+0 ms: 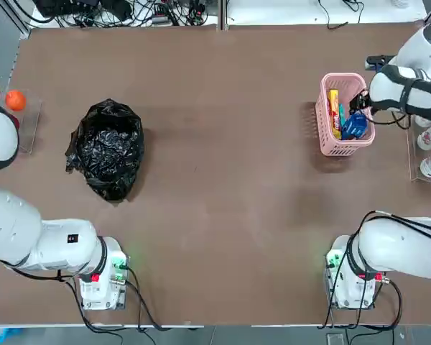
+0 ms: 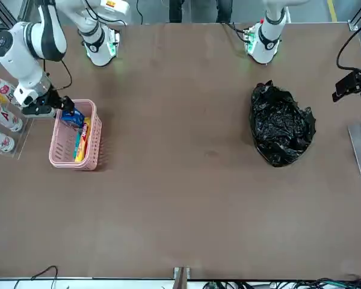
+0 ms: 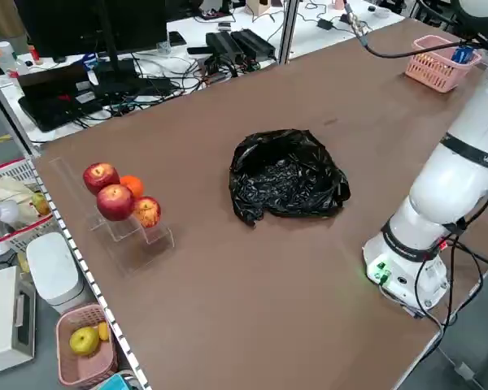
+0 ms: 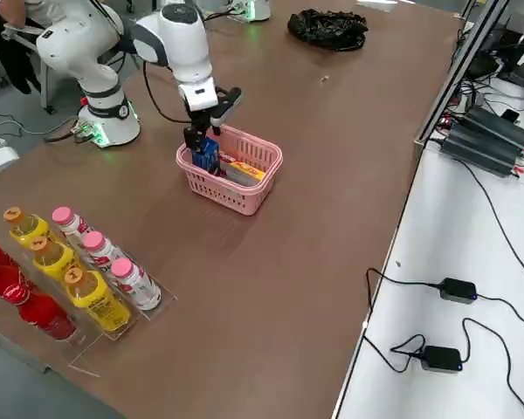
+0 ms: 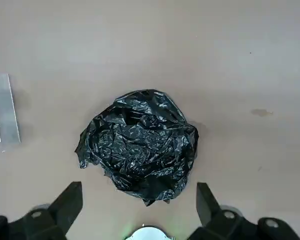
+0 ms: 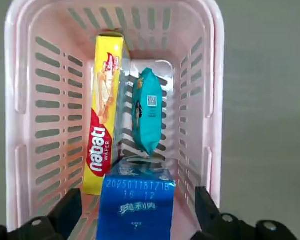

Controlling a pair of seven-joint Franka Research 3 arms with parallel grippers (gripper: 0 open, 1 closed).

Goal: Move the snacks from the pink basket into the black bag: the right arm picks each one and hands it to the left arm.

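Brown table (image 1: pixel 223 187) bears pink basket (image 1: pixel 323 126) and black bag (image 1: pixel 108 147); both grippers gape empty

Glossy crinkled black bag (image 1: pixel 106 149); pink plastic lattice basket (image 1: pixel 325 115).

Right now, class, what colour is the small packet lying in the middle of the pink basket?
Teal-green: the small packet shows best in the right wrist view.

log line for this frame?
right hand: open over blue snack in pink basket | left hand: open above black bag
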